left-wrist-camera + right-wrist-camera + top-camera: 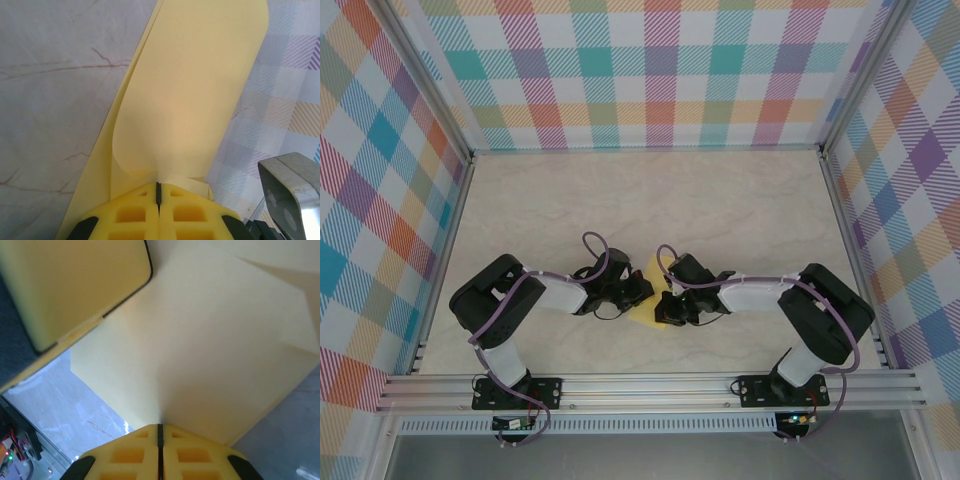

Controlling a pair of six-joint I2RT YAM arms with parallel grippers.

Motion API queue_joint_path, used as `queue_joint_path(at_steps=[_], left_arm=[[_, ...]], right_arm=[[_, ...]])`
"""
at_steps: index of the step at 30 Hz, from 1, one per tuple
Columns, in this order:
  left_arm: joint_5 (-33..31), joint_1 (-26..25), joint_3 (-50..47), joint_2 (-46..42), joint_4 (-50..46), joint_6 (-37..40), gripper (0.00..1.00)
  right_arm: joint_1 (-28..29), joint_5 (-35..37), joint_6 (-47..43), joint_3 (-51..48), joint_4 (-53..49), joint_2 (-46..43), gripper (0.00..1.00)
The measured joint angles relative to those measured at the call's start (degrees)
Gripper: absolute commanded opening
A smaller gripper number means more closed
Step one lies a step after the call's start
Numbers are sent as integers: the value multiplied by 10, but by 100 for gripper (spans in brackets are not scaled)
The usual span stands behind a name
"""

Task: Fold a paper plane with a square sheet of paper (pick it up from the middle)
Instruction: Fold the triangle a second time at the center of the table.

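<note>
Between the two arms, at the table's (720,200) near middle: square sheet of paper (644,316), partly folded, pinched from both sides
Left gripper (159,194): jaws pressed together on a doubled, curling edge; sheet running straight ahead from the fingertips
Right gripper (160,430): clamped tight on the opposite edge; creased flap fanning forward
Relation: paper's long axis lying across the line joining both grippers; equally near each; judged mid-fold, any pull needing both grips matched
</note>
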Motion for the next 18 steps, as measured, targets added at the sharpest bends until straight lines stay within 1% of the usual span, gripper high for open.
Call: queue_joint_path(at_steps=[7,18], left_arm=[[0,0,0,0,0,0,0],[0,-1,-1,0,0,0,0]], right_arm=[[1,-11,-5,-12,-18,-13,9],[1,-14,-1,-42,17,-29,10]])
